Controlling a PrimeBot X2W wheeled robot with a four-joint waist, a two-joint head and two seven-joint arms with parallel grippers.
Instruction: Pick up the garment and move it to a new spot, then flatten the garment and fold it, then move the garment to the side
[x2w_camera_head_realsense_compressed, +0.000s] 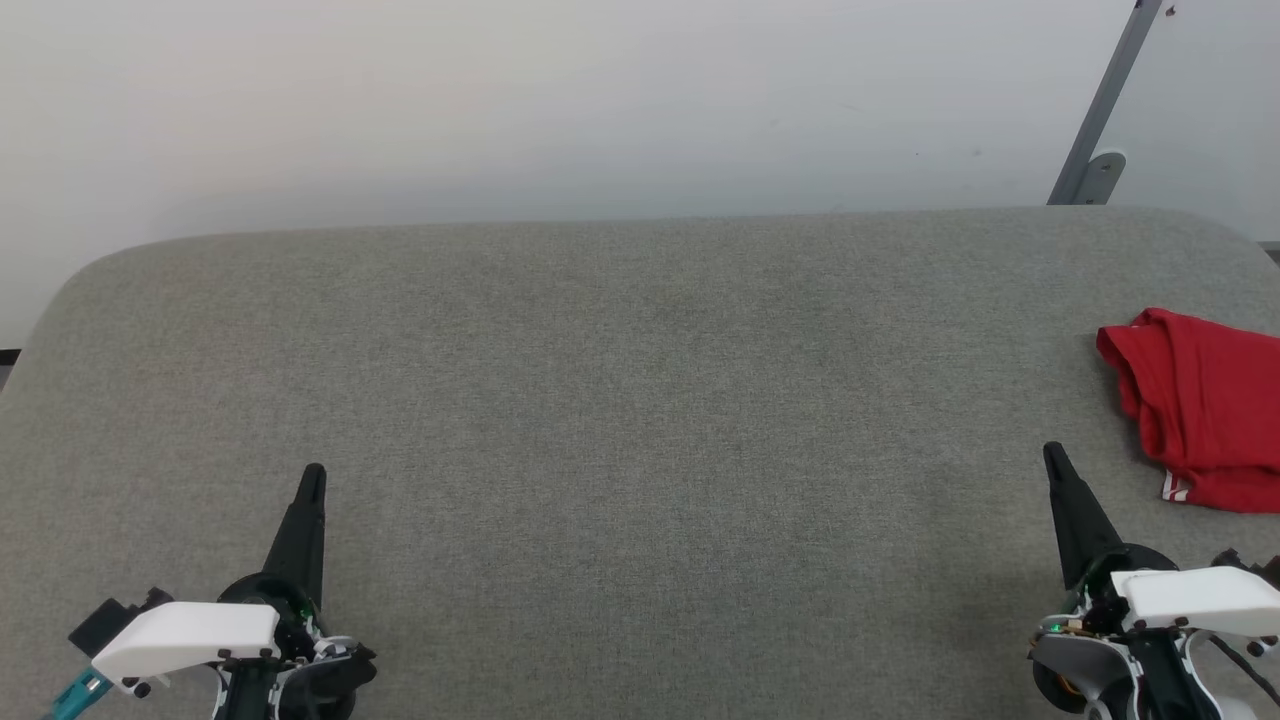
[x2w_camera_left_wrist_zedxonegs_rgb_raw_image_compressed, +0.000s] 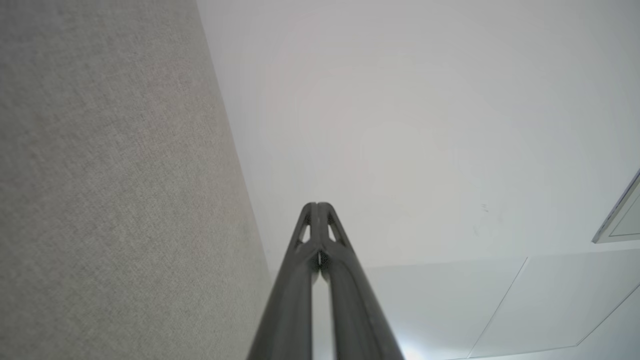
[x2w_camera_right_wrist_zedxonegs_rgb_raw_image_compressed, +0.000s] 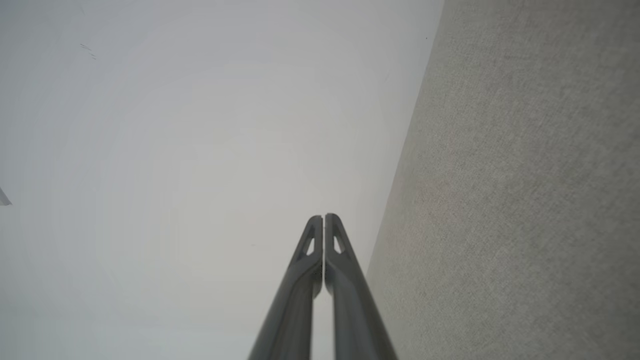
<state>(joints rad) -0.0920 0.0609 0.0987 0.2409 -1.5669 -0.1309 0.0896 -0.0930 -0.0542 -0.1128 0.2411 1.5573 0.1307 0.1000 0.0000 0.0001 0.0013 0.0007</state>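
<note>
The garment (x2w_camera_head_realsense_compressed: 1205, 410) lies folded as a red bundle at the right edge of the grey fabric table (x2w_camera_head_realsense_compressed: 620, 400), with a bit of red-and-white striped trim showing at its lower left; part of it runs out of the head view. My right gripper (x2w_camera_head_realsense_compressed: 1054, 460) is shut and holds nothing, low at the right, a short way left of and below the garment. At the lower left my left gripper (x2w_camera_head_realsense_compressed: 314, 478) is shut and holds nothing, far from the garment. In the wrist views each pair of fingers, left gripper (x2w_camera_left_wrist_zedxonegs_rgb_raw_image_compressed: 317, 206) and right gripper (x2w_camera_right_wrist_zedxonegs_rgb_raw_image_compressed: 323, 218), is pressed together.
A white wall (x2w_camera_head_realsense_compressed: 560, 100) rises right behind the table's rounded far edge. A grey metal strut (x2w_camera_head_realsense_compressed: 1100, 120) leans against the wall at the upper right. The table's left corner curves away at the upper left.
</note>
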